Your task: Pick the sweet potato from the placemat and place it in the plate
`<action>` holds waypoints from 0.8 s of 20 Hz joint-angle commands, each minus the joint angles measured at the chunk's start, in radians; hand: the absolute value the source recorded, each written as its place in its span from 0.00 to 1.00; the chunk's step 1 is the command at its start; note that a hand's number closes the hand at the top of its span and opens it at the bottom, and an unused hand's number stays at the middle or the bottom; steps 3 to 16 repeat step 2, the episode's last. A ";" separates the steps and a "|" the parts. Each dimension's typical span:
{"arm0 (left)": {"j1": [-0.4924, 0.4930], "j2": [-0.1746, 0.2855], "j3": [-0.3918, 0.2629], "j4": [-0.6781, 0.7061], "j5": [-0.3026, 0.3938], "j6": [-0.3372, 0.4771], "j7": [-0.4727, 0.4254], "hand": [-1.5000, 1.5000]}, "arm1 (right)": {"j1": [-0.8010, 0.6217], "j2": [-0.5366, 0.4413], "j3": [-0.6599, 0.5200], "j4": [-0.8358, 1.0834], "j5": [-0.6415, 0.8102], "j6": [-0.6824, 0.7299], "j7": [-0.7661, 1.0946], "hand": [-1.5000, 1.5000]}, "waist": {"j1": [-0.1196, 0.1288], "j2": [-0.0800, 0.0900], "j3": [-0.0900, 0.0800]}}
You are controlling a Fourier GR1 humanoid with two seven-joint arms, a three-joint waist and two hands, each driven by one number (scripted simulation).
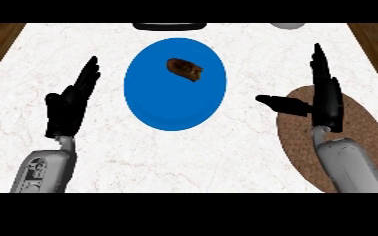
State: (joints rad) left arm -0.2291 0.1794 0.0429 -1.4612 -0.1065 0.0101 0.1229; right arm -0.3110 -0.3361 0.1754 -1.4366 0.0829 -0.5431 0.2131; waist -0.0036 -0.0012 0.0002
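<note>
Sweet potato [184, 69]: lying in the blue plate [166, 111], toward its far side.
Right hand [325, 100]: hovering right of the plate over the placemat [295, 130], fingers straight, holding nothing.
Left hand [70, 102]: resting open, left of the plate.
Care: placing looks done, so pulling back without nudging the plate.

Left hand [68, 107]: matte black all over; long slim fingers, tapering to tips; shorter, thicker thumb; blocky palm.
Right hand [325, 100]: same matte black; same slender tapering fingers; thumb long, narrow at tip.
Left forearm [46, 169]: light grey shell, rounded casing; darker recessed panel with small cut-outs along one face; narrow grey wrist collar where shell meets black hand.
Right forearm [345, 162]: smooth pale grey, bulging cylinder shape; faint seam across casing; slimmer grey wrist neck next to hand.
Both shells slightly glossy, soft highlights on grey.
</note>
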 commanded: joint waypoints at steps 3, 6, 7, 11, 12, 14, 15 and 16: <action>-0.038 -0.023 0.017 0.091 -0.004 -0.001 -0.049 0.50 | 0.055 -0.015 -0.089 -0.047 -0.014 0.095 -0.024 0.00 | 0.000 0.001 0.000; -0.038 -0.023 0.017 0.091 -0.004 -0.001 -0.049 0.50 | 0.055 -0.015 -0.089 -0.047 -0.014 0.095 -0.024 0.00 | 0.000 0.001 0.000; -0.038 -0.023 0.017 0.091 -0.004 -0.001 -0.049 0.50 | 0.055 -0.015 -0.089 -0.047 -0.014 0.095 -0.024 0.00 | 0.000 0.001 0.000; -0.038 -0.023 0.017 0.091 -0.004 -0.001 -0.049 0.50 | 0.055 -0.015 -0.089 -0.047 -0.014 0.095 -0.024 0.00 | 0.000 0.001 0.000; -0.038 -0.023 0.017 0.091 -0.004 -0.001 -0.049 0.50 | 0.055 -0.015 -0.089 -0.047 -0.014 0.095 -0.024 0.00 | 0.000 0.001 0.000; -0.038 -0.023 0.017 0.091 -0.004 -0.001 -0.049 0.50 | 0.055 -0.015 -0.089 -0.047 -0.014 0.095 -0.024 0.00 | 0.000 0.001 0.000; -0.038 -0.023 0.017 0.091 -0.004 -0.001 -0.049 0.50 | 0.055 -0.015 -0.089 -0.047 -0.014 0.095 -0.024 0.00 | 0.000 0.001 0.000; -0.038 -0.023 0.017 0.091 -0.004 -0.001 -0.049 0.50 | 0.055 -0.015 -0.089 -0.047 -0.014 0.095 -0.024 0.00 | 0.000 0.001 0.000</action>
